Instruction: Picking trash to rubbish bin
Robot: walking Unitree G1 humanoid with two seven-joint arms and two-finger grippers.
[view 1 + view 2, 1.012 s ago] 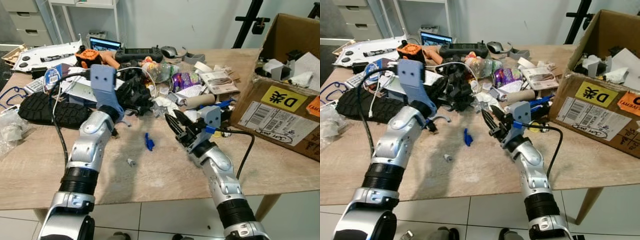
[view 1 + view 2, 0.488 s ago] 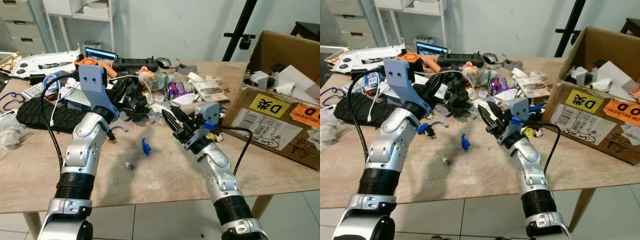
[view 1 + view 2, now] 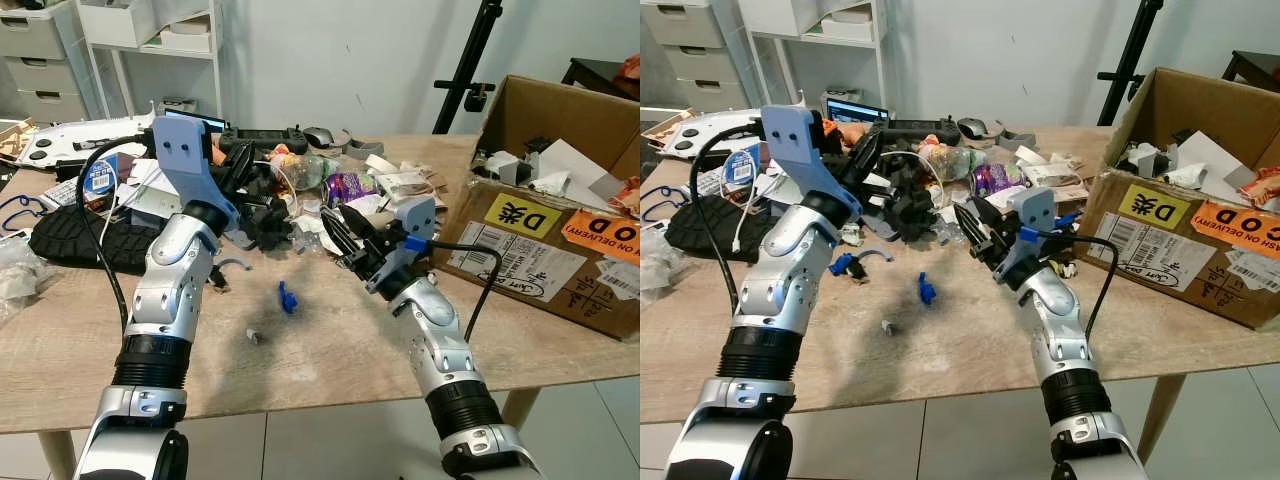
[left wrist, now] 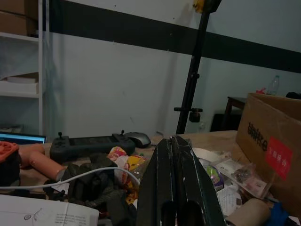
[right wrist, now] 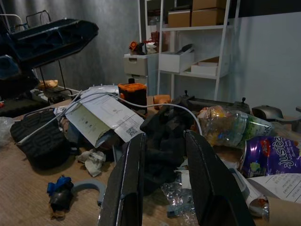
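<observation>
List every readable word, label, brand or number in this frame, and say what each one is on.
"D" plus a Chinese character: yellow label on the cardboard box.
"O D ON DELIVERY)", cut off: orange sticker on the same box.
"juste", partial: purple packet in the clutter.
Too small to read: white barcode label, handwriting on it, and papers.

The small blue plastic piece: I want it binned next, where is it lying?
In the left eye view the small blue plastic piece lies on bare table between the two arms, just nearer the robot than the clutter pile.
</observation>
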